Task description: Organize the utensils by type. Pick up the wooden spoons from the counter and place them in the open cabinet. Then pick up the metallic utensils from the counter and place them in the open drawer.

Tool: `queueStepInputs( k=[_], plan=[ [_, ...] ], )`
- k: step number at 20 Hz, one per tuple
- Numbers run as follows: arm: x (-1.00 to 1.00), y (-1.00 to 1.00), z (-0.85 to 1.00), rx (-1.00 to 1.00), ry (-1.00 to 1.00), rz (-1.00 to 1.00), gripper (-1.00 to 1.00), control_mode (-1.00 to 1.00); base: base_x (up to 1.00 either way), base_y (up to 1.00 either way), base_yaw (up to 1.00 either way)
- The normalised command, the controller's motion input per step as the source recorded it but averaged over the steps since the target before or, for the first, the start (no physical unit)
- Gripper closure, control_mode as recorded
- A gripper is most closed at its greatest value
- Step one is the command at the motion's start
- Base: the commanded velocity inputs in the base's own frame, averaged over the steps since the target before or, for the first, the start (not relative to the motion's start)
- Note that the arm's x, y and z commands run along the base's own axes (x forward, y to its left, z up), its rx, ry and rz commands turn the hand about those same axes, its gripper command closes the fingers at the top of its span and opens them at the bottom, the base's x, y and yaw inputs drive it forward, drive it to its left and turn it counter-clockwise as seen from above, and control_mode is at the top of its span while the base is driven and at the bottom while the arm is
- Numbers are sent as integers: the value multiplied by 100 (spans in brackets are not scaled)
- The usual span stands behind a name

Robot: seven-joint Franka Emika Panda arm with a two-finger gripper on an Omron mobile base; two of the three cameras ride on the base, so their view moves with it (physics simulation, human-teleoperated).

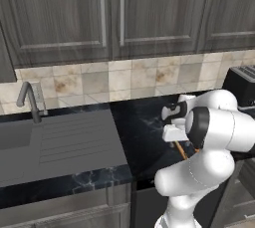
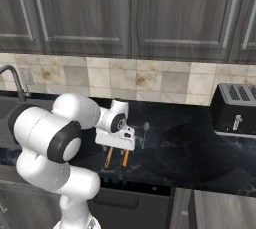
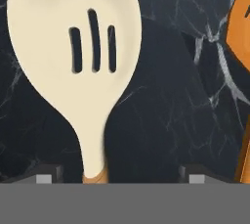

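Writing: none legible on the toaster (image 2: 235, 110), cabinets or utensils.
Arm pose: bent forward and down over the black marble surface (image 2: 190, 148), wrist pointing at the surface just ahead of the front edge.
Tool (image 3: 119, 176): fingers spread wide, nothing between them; the two dark tips stand either side of the slotted spoon's neck without touching it.
Slotted spoon (image 3: 73, 47): cream bowl with three slots, lying flat on the surface directly under the tool; handle turns tan at the tool.
Orange spoon (image 3: 240, 37): lies just beside the slotted spoon, apart from it.
Handles (image 2: 108, 158): two orange-tan handles reach from under the tool toward the surface's front edge.
Metal spoon (image 2: 145, 129): on the surface just beyond the tool, toward the toaster.
Open room: bare marble between metal spoon and toaster; sink (image 1: 45, 142) well away on the tool's other side.
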Motion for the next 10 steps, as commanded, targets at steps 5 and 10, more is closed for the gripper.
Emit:
queueStepInputs(
  k=[5, 10],
  plan=[
    [1, 15, -30, 0, -8, -9, -100, -100, 0, 0, 0],
    [-10, 16, -33, 0, -20, -10, -100, -100, 0, 0, 0]
  ],
)
